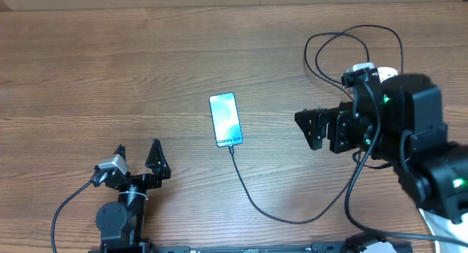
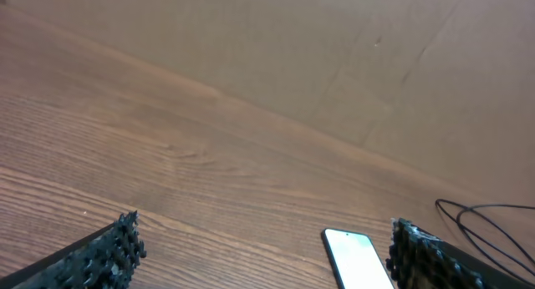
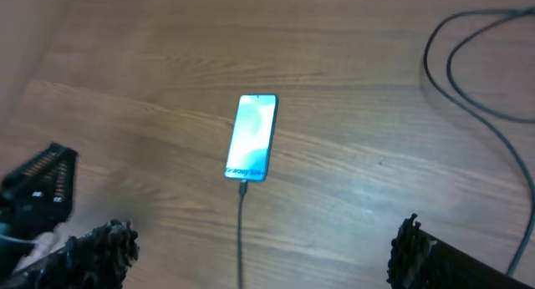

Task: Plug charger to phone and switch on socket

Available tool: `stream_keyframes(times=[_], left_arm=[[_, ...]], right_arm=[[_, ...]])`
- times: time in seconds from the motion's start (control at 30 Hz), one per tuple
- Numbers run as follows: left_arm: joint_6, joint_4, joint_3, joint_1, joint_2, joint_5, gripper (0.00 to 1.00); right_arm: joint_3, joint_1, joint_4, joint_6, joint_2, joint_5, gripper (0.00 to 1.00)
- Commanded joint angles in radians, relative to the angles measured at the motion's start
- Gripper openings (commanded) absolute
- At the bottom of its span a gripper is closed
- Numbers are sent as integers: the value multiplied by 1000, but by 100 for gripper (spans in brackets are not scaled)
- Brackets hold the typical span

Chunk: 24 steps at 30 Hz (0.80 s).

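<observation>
Brown wood table (image 1: 110,63) is being occupied mid-frame by slim lit blue-screen phone (image 1: 225,120), thin black charger cable (image 1: 256,202) touching its lower edge; left gripper (image 1: 137,148), right gripper (image 1: 301,129) being shown spread, empty.

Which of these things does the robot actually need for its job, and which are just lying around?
For the job:
- phone, screen lit
- charger, its tip at the phone's bottom edge
- socket, partly hidden

Just there:
- wooden table
- something white at the near right corner, too cut off to name
</observation>
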Motion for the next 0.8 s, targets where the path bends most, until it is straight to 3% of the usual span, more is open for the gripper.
stream_keyframes(times=[0.0, 0.37, 0.77], left_arm=[[16, -5, -3, 5, -11, -10, 100], [16, -5, -3, 5, -11, -10, 99], [16, -5, -3, 5, -11, -10, 100]], right_arm=[[-155, 4, 96, -28, -103, 8, 100], [-825, -126, 671, -27, -526, -146, 100], [-1171, -289, 888, -24, -910, -197, 100]])
